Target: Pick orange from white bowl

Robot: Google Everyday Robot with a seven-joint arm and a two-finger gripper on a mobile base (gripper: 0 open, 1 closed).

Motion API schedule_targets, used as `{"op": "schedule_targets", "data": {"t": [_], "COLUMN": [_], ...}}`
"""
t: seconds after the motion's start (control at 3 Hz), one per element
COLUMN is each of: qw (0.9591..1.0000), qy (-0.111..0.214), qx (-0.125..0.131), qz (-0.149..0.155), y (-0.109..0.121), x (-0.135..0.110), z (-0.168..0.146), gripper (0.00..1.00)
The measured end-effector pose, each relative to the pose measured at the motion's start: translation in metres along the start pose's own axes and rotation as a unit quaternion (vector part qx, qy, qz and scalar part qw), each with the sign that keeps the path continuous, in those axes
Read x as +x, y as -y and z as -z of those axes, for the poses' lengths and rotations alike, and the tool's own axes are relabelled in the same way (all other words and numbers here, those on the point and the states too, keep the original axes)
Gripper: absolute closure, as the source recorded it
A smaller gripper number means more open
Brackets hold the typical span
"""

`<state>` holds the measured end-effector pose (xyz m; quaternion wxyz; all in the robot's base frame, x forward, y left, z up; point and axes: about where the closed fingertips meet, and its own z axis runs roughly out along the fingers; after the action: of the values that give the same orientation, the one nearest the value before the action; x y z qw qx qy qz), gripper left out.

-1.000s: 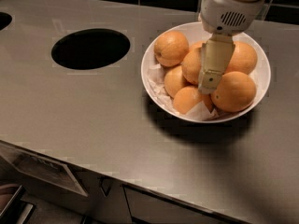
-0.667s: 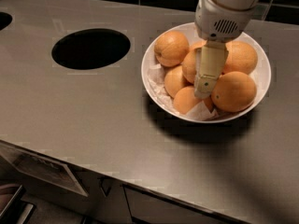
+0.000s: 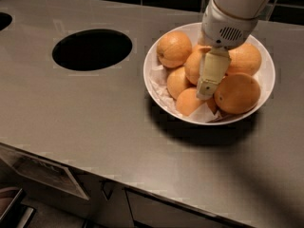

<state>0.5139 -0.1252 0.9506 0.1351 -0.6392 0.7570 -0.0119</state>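
The white bowl (image 3: 266, 82) stands on the grey counter at the right, lined with crumpled white paper and holding several oranges. One orange (image 3: 174, 49) lies at the bowl's back left, a large one (image 3: 236, 93) at the front right, and a smaller one (image 3: 189, 101) at the front. My gripper (image 3: 206, 91) reaches down from the upper right into the middle of the bowl. Its tip is low among the fruit, between the front orange and the large front-right one, and it partly covers a central orange (image 3: 194, 66).
A dark round hole (image 3: 92, 49) is cut in the counter left of the bowl, and part of another (image 3: 4, 20) shows at the far left edge. A dark tiled wall runs along the back. The counter's front edge (image 3: 142, 184) runs across below, with cabinet fronts under it.
My gripper has shifted a little to the left and lower into the bowl. The oranges and the bowl have not moved.
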Motion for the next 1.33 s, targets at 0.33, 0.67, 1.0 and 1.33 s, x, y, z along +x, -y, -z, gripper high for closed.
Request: {"op": "schedule_targets", "data": {"t": [0.33,0.67,1.0,1.33], "qw": [0.9998,0.9991,0.9991,0.9992], "qy": [0.003,0.004,0.003,0.004], "qx": [0.006,0.014,0.013,0.011], "qz": [-0.020,-0.039,-0.039,-0.037], "y": [0.005,0.012,0.014,0.015], "x": [0.006,0.006,0.003,-0.001], "z": [-0.002,-0.004,-0.007,-0.011], "gripper": [0.12,0.12,0.15,0.29]}}
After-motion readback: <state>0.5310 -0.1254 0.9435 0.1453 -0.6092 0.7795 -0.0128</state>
